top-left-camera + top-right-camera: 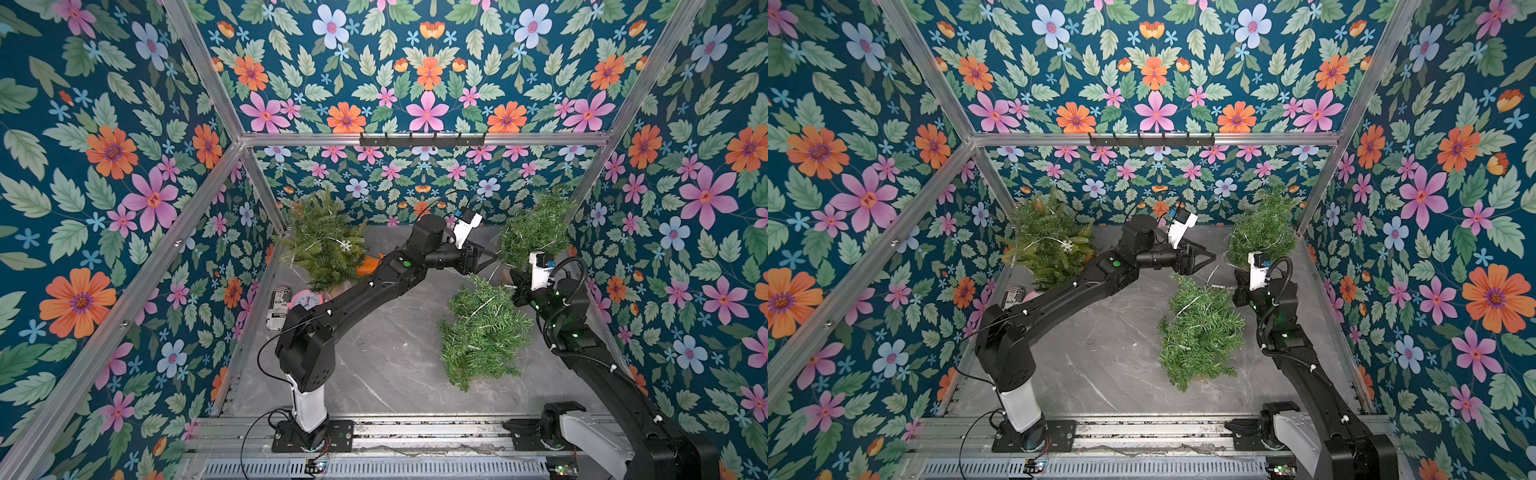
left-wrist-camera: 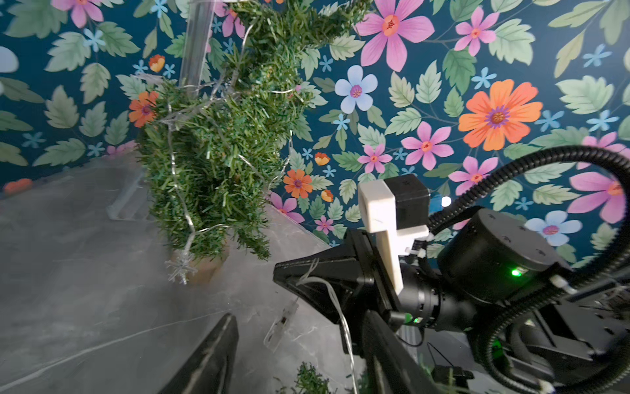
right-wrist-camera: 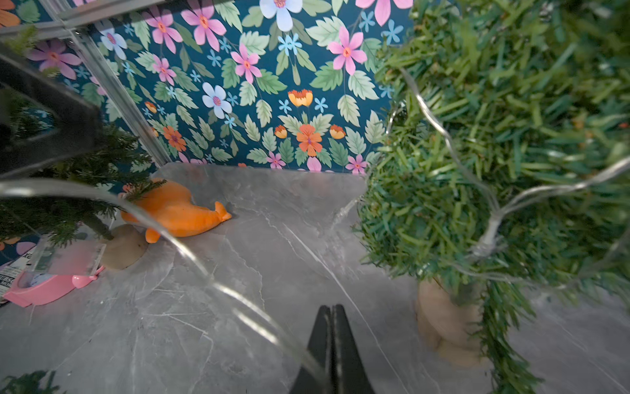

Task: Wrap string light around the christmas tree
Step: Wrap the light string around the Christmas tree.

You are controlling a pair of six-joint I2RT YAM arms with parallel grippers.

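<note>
I see walls point(image 1: 428, 75): teal, pink/orange/pale-blue flowers, green leaves. Table point(image 1: 374, 357): grey marble, white veins. Christmas tree point(image 1: 536, 228) green, pot point(image 3: 446, 327) tan. String light point(image 2: 177, 191) on tree: clear-silver wire, white snowflake point(image 2: 180, 267). Far L of tree: orange plush point(image 3: 177, 211), pink item point(image 3: 44, 286). Arms point(image 1: 374, 286) blk w/ white sections.

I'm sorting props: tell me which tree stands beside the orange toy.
The back left tree, with flat, darker fronds; the toy lies by its pot. The back right tree and the front tree stand far from it.
</note>
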